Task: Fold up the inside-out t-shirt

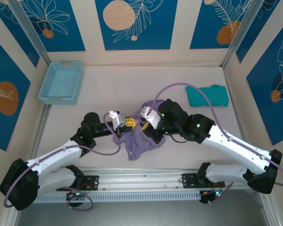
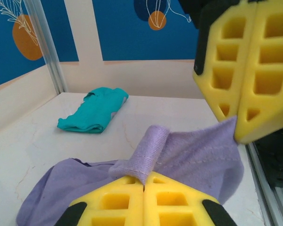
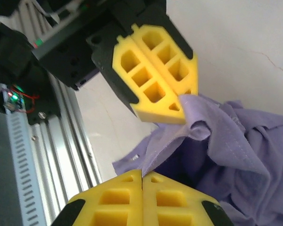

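Observation:
The inside-out t-shirt (image 1: pixel 139 143), lavender and bunched, hangs in a crumpled heap between both arms over the table's near middle. My left gripper (image 1: pixel 129 122) is shut on a rolled fold of the t-shirt (image 2: pixel 198 153), the cloth pinched between the yellow tips of my left gripper (image 2: pixel 145 175). Just right of it, my right gripper (image 1: pixel 144 126) is shut on another edge of the same t-shirt (image 3: pixel 236 141). In the right wrist view the seam runs into the closed tips of my right gripper (image 3: pixel 142 173). The two grippers hold the cloth close together, almost touching.
A folded teal-green garment (image 1: pixel 207 95) lies at the back right, also seen as the teal garment (image 2: pixel 92 113). A light blue basket (image 1: pixel 61 82) stands at the back left. A metal rail (image 1: pixel 141 181) runs along the near edge below the shirt.

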You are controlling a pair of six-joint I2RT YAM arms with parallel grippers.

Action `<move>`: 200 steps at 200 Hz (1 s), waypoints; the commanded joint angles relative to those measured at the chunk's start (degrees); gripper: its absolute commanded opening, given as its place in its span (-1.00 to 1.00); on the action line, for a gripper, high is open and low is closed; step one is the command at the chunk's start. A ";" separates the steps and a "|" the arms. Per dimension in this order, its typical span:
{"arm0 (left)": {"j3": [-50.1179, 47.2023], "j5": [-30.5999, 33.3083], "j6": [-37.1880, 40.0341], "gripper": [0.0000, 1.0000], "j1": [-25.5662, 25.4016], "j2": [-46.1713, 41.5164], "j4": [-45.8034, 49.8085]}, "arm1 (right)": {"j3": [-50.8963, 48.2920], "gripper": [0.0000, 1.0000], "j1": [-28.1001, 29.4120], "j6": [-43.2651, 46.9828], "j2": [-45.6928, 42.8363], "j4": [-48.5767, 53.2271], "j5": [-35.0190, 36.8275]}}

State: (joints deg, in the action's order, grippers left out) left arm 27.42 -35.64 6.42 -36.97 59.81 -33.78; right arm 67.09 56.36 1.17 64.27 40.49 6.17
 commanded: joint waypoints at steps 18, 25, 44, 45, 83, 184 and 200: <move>0.08 1.40 -0.03 -1.00 0.61 -1.71 -0.38 | -1.91 -1.00 -1.47 1.25 -0.39 3.63 8.32; -0.04 1.43 -0.46 -1.00 0.62 -2.39 -0.30 | -2.74 -1.00 -2.65 0.68 -0.66 3.14 8.04; -0.61 1.59 -2.36 -1.00 0.65 -4.43 -1.03 | -5.01 -0.95 -5.72 -0.70 -1.25 1.42 5.61; -0.61 1.56 -2.45 -1.00 0.62 -4.61 -1.07 | -5.07 -0.93 -5.90 -0.80 -1.30 1.38 5.43; -1.33 5.22 -4.67 -1.00 0.66 -8.90 3.00 | -7.65 -0.28 -13.56 -5.39 -6.05 -3.32 -2.56; 1.62 26.34 -10.93 -1.00 0.62 -22.58 25.40 | -8.56 0.23 -30.95 -17.72 15.90 -7.44 2.94; 1.89 28.47 -11.14 -1.00 0.66 -23.23 26.91 | -8.39 0.26 -30.07 -18.12 20.21 -9.73 0.95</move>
State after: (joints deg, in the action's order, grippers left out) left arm 26.92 -13.69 -3.36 -36.86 38.09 -12.25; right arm 57.69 25.10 -14.70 80.42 33.45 8.78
